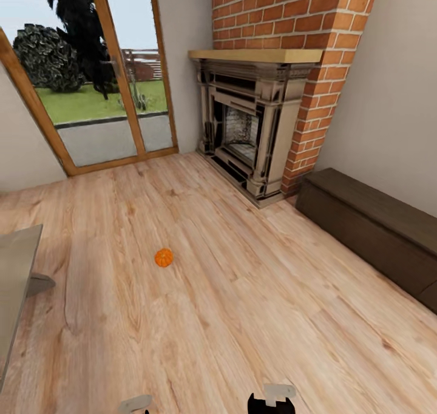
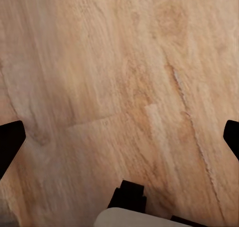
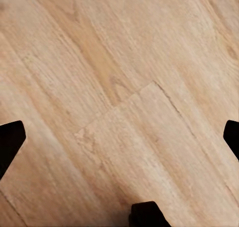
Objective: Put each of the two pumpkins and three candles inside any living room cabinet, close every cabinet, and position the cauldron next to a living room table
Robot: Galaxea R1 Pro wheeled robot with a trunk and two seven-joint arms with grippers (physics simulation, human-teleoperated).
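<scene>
Head view: pumpkin [image 1: 163, 257] alone on the bare wood floor [image 1: 243, 317], well ahead of the robot and a little to the left of the centre line. Round and ribbed, so no long axis to align with; a grasp from above probably possible from any side. Cabinet [image 1: 370, 223] along the right wall, just beside the brick fireplace [image 1: 255, 128], all fronts apparently shut, top bare. Corner of the glass table [image 1: 15, 274] at the left edge, well apart from the pumpkin. Only small parts of both arms at the bottom edge, pale link on the left, dark and pale piece on the right, both far short of the pumpkin. Left wrist view: left gripper [image 2: 119, 137] spread wide, dark fingertips [image 2: 10, 139] at the two sides of the picture, nothing between them except floor planks. Right wrist view: right gripper [image 3: 119, 139] likewise wide open and empty, over plain floor. Judging from the pumpkin's position, slightly nearer to the left arm, though the difference is small and either arm could serve. Too far for reaching now; most likely a drive forward needed first, then a lowering of the trunk, because of the pumpkin's place down on the floor. Afterwards, cabinet to the right and ahead, needing to be opened before the placing.
</scene>
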